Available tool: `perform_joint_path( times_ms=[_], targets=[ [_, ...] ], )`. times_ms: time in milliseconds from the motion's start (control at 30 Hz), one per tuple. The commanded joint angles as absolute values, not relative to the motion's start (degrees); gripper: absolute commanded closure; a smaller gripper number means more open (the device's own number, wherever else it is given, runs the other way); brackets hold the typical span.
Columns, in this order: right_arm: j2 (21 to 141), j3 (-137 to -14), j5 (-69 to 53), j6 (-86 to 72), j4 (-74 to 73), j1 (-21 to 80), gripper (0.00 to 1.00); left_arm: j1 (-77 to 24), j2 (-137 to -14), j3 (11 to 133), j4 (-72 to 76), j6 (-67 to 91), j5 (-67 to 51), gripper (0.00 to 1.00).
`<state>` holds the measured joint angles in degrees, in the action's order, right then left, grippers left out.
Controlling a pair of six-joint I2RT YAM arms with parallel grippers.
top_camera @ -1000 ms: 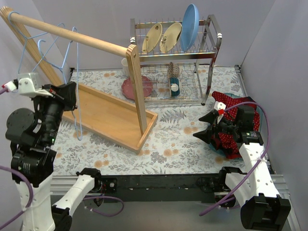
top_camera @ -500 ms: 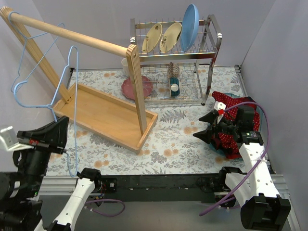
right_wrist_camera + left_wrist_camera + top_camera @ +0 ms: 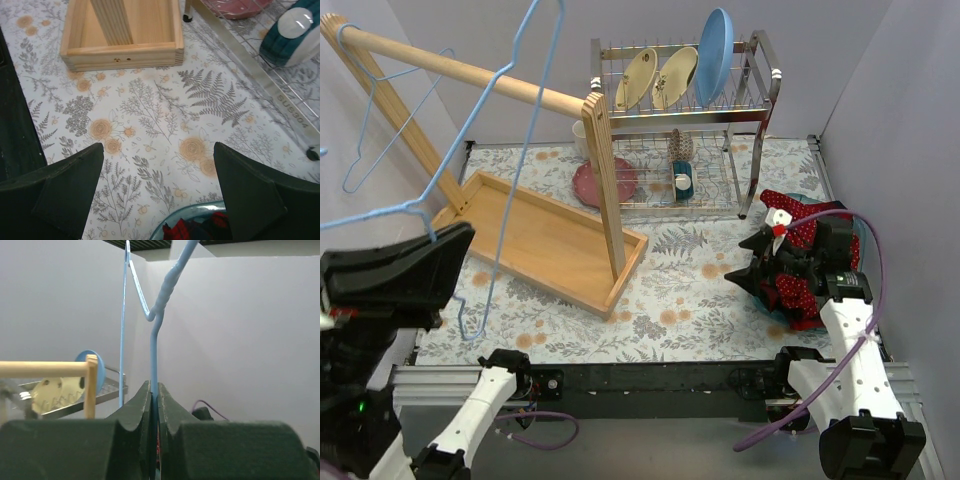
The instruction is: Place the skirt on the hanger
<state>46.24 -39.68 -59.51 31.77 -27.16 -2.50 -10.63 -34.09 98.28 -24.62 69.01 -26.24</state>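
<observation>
The skirt (image 3: 803, 218), red with tiny white dots, lies on a pile at the right edge of the table, behind my right gripper (image 3: 735, 262). That gripper is open and empty, hovering over the floral cloth; in the right wrist view (image 3: 159, 150) the skirt is out of view. My left gripper (image 3: 445, 243) is raised close to the camera at the lower left. It is shut on the wire of a blue hanger (image 3: 525, 150), which slants up past the wooden rail. In the left wrist view the jaws (image 3: 154, 387) pinch the hanger wire (image 3: 153, 340).
A wooden rail (image 3: 460, 72) on a post stands in a wooden tray base (image 3: 540, 240); a second blue hanger (image 3: 365, 140) hangs on it. A dish rack (image 3: 690, 130) with plates stands at the back. A plaid shirt (image 3: 790, 292) lies in a blue basin (image 3: 200, 212).
My left arm has risen toward the camera with the blue hanger, which swung from hanging upright to slanting high across the rail. My right gripper has barely moved.
</observation>
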Motion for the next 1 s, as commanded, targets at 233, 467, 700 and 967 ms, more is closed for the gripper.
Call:
perform_joint_path(
  times_ms=[233,467,700,967],
  targets=[
    [59.1,-60.3,-45.7,31.7,-42.9,-13.4,0.11,-10.2,-57.1,100.9,-6.2,78.9,-45.3,1.0],
    [68.8,-62.9,-41.0,38.6,-47.9,-18.2,0.23,-10.2,-58.3,102.0,-6.9,77.3,-48.3,1.0],
    [73.4,-61.3,-37.5,38.1,-45.2,-17.4,0.22,-10.3,-53.7,98.4,-7.9,75.5,-47.9,1.0],
    [77.7,-66.4,-28.6,34.5,-37.7,-16.3,0.21,-10.8,-51.0,96.2,-10.0,73.6,-46.8,1.0]
  ],
)
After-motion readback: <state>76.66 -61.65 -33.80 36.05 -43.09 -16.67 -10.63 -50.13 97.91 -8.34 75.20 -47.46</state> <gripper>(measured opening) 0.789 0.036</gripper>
